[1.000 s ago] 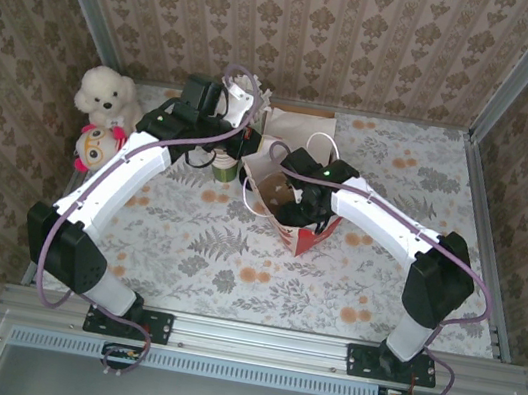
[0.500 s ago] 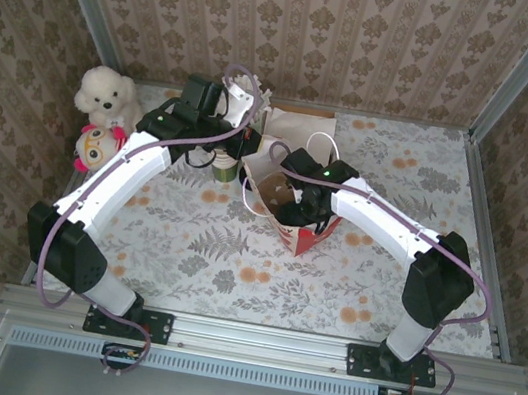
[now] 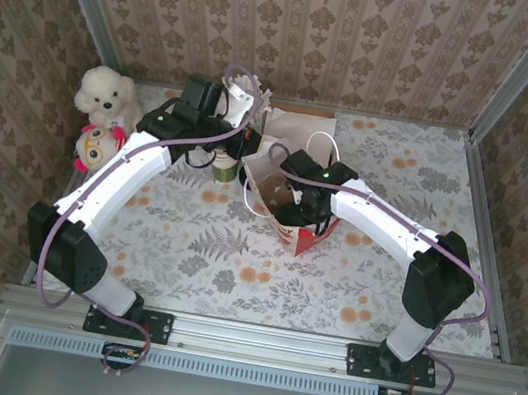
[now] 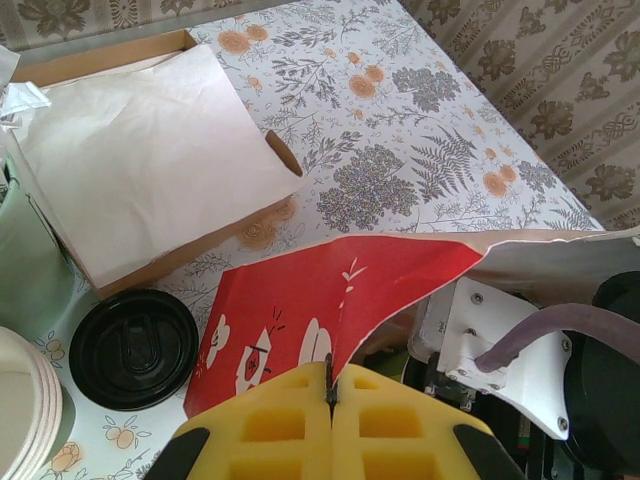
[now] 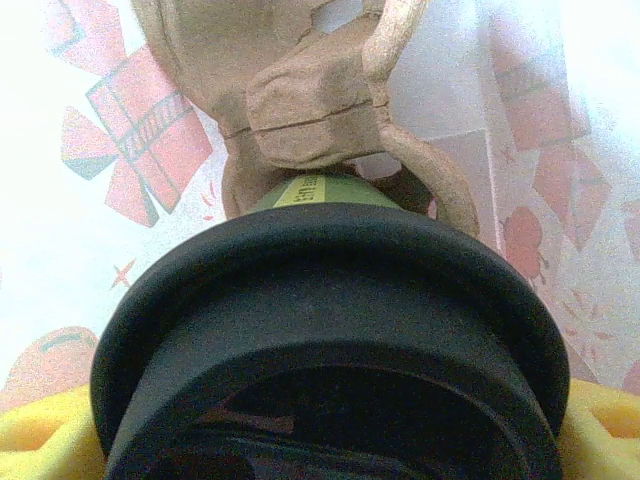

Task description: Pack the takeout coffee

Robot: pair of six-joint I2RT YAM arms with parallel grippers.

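right claw (image 5: 320,445), wide round the lidded coffee cup (image 5: 330,280), has it inside the paper bag (image 4: 320,300) w/ left claw (image 4: 330,405) pinching the rim; i'd keep cup upright & release only once it's seated.

Beige damask-papered walls (image 3: 313,23) enclose a floral-patterned table (image 3: 381,288), evenly lit

The green cup (image 5: 318,190) is sitting inside the bag (image 5: 80,230), peeking out in the middle of the frame. Its round black lid (image 5: 330,320) is sitting on top, filling the lower half.
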